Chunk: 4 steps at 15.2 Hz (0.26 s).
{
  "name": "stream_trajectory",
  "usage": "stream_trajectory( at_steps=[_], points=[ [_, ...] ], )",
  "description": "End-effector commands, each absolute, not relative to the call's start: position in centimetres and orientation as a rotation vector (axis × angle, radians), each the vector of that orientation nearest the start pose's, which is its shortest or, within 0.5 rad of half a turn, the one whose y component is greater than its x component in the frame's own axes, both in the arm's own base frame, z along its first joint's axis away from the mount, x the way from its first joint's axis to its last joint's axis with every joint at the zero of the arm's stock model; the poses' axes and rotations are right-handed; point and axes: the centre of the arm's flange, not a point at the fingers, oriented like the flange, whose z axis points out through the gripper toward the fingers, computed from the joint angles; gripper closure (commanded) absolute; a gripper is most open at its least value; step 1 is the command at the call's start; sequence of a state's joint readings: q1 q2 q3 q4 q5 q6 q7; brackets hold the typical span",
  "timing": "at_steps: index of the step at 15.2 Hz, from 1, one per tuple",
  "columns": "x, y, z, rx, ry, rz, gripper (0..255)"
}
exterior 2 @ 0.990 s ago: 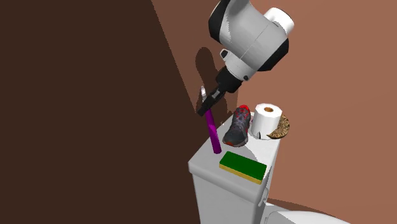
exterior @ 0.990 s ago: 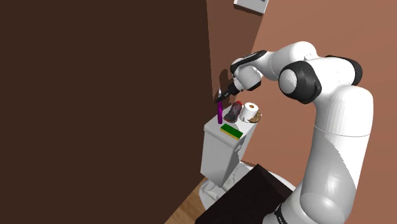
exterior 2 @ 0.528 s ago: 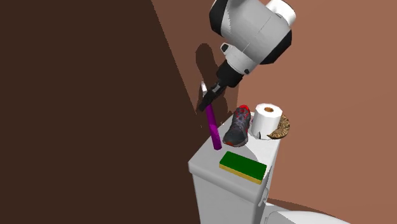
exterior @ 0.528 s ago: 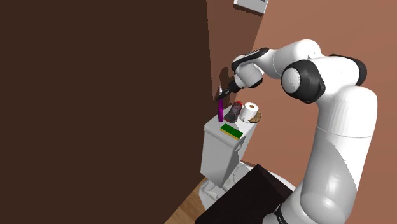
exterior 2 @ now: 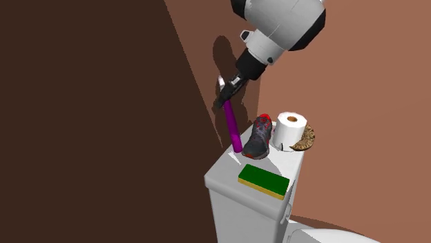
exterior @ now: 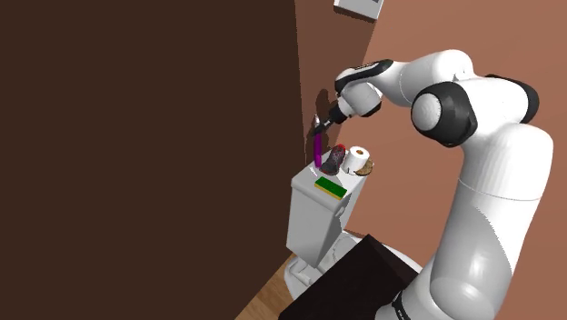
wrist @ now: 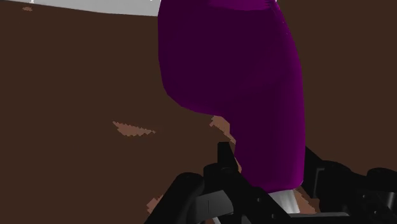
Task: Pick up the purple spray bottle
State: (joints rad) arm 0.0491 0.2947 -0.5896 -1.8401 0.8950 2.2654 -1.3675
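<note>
Our gripper [exterior 2: 226, 93] is clamped on the top end of the bottle [exterior 2: 233, 128], and the wrist view shows the neck pinched between the two fingers. From there the bottle hangs down and away from the gripper, its long axis near upright, with the foot leaning a little toward the shoe [exterior 2: 257, 138] just beside it. The foot sits low over the tank lid [exterior 2: 224, 172]; we cannot tell whether it clears. We judge the next move wants a rise along that axis, keeping off the dark wall [exterior 2: 103, 103]
</note>
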Motion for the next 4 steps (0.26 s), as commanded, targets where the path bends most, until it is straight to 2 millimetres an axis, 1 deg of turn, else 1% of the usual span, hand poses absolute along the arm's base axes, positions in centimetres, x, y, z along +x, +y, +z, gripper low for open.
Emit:
stream_trajectory(
  at_steps=[1,2,4],
  points=[
    [57.48,-29.08,42.75,-2.804,-0.485,-0.859,255],
    [57.48,-29.08,43.28,-2.804,-0.485,-0.859,255],
    [57.48,-29.08,43.36,-2.805,-0.485,-0.859,255]
  ],
)
